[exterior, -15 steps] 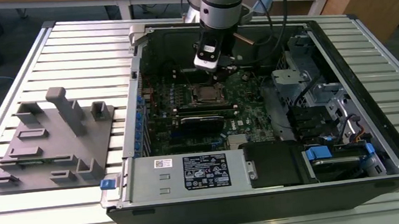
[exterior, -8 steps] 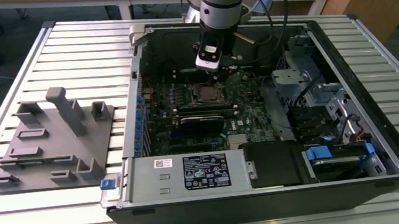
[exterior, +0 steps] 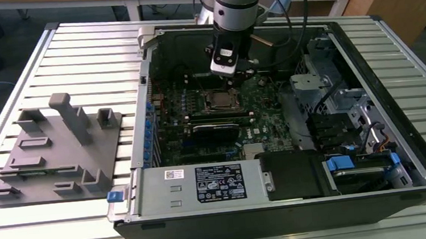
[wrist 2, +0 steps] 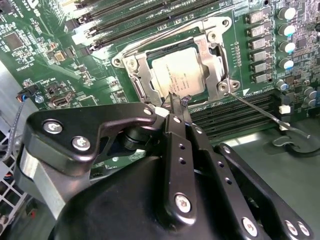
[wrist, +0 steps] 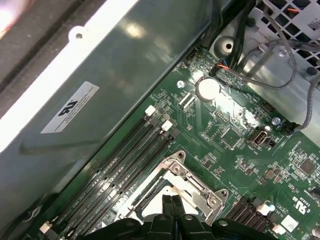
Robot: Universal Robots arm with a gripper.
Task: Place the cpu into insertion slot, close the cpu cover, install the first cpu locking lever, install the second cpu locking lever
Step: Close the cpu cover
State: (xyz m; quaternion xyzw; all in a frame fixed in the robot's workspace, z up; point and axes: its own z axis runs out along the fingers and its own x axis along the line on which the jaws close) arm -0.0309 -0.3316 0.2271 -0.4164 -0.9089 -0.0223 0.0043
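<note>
The cpu (wrist 2: 177, 74), pale and silvery, lies in the insertion slot (exterior: 219, 100) on the green motherboard. The cpu cover (wrist 2: 141, 75), a silvery frame, lies flat around it, and its window shows the chip. My gripper (wrist 2: 179, 99) hangs just over the socket's edge with its thin fingers shut together and nothing between them. In the first wrist view the gripper (wrist: 171, 199) hovers above the cover (wrist: 192, 186). A thin wire locking lever (wrist 2: 260, 112) sticks out from one socket corner across the dark slots and ends in a hook. In the exterior view the gripper (exterior: 232, 79) is inside the open case.
Long black memory slots (wrist: 125, 165) run beside the socket. A coin battery (wrist: 206, 88) and cables sit further along the board. The case wall (wrist: 100, 100) rises close by. A grey fixture block (exterior: 55, 149) stands on the exterior view's left, and the power supply (exterior: 202, 184) lies nearer.
</note>
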